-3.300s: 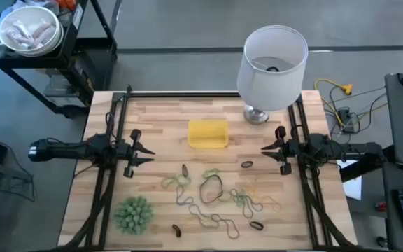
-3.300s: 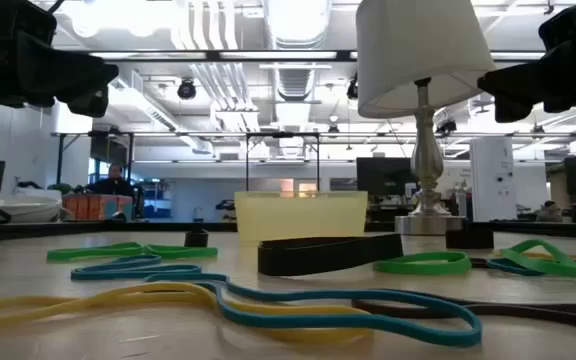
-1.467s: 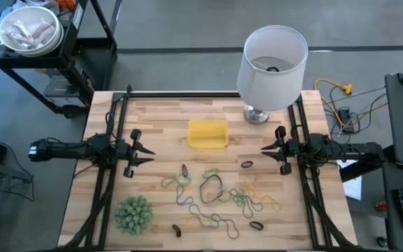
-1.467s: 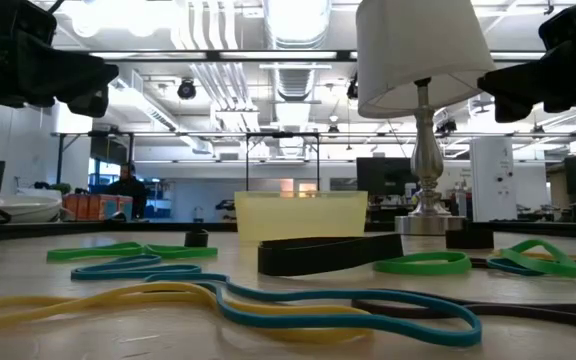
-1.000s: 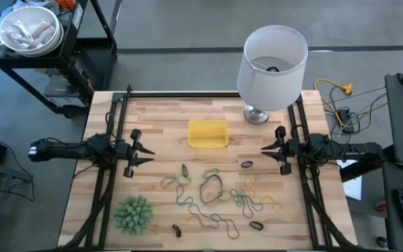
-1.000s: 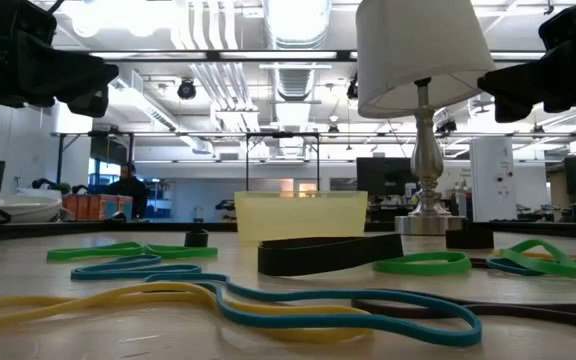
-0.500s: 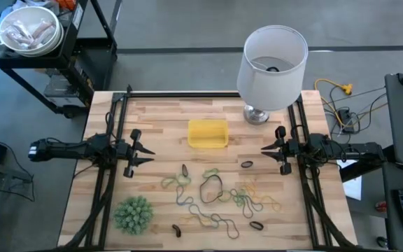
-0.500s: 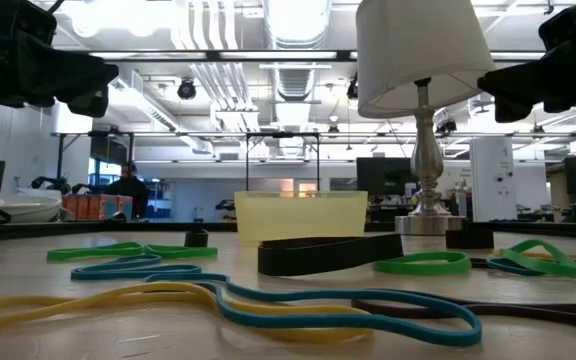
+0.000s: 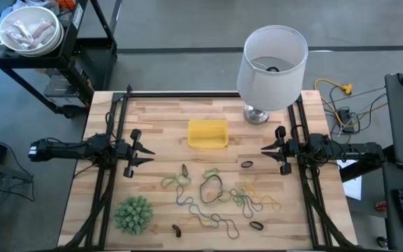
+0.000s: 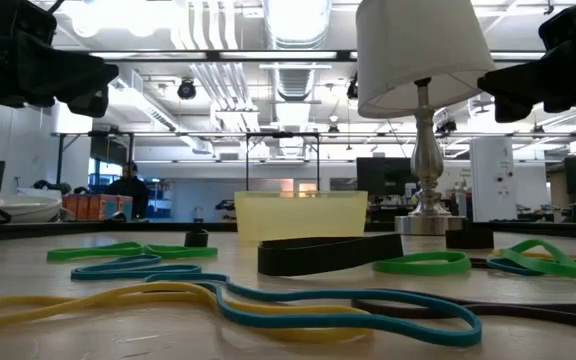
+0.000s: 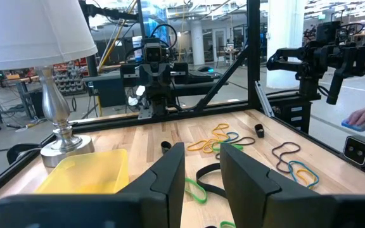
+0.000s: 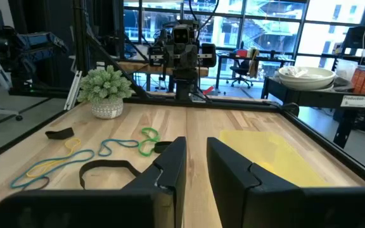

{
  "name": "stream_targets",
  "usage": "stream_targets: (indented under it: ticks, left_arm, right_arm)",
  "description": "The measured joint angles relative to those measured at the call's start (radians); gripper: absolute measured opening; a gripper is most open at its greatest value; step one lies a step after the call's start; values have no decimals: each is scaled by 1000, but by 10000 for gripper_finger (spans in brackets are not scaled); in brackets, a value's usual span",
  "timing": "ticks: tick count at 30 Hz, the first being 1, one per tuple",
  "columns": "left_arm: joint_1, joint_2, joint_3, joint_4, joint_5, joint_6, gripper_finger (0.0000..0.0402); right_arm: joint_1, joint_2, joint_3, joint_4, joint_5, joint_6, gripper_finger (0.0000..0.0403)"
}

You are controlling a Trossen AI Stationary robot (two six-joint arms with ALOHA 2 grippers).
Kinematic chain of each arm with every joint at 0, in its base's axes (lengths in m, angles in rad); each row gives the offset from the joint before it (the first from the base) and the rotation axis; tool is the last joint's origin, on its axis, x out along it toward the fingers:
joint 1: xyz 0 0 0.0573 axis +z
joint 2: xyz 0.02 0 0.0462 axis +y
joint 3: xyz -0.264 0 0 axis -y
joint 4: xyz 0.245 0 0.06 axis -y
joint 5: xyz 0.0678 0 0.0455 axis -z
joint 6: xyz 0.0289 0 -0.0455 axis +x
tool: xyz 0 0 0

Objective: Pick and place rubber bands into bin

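Rubber bands [image 9: 219, 194] lie loose across the near half of the wooden table [image 9: 159, 119], spread in a patch running side to side between the spiky green plant [image 9: 132, 213] and the table's right rail. The large black band [image 9: 211, 187] sits at the middle of the patch as an oval loop, its long axis running roughly from near edge toward far edge. In the low view the closest bands fill the foreground and are cut off at both sides, so their full loops cannot be traced. The yellow bin [image 9: 208, 133] stands square to the table beyond the bands, apart from them, just beside the lamp [image 9: 272, 59]; the shade hides only the far part of the lamp's base from above.

The left gripper [image 9: 147, 151] hovers at the left edge, the right gripper [image 9: 265, 148] at the right edge, tips facing each other across the bin. Each has its fingers slightly apart with nothing between them. A label on the cart shelf in the right wrist view reads "Production Cart".
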Motion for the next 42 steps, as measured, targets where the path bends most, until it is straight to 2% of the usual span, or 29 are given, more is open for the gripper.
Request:
stream_targets:
  ticks: [24,29,36,39,42]
  left_arm:
    - [1,0,0,0,0,53,85]
    - [0,0,0,42,0,52,85]
    - [0,0,0,118,0,52,85]
    - [0,0,0,156,-1,52,85]
    - [0,0,0,182,-3,53,85]
  right_arm:
    - [0,0,0,0,0,-1,57]
    - [0,0,0,9,0,-69,57]
    - [0,0,0,21,-2,161,57]
    - [0,0,0,25,-2,174,57]
    - [0,0,0,50,-1,117,57]
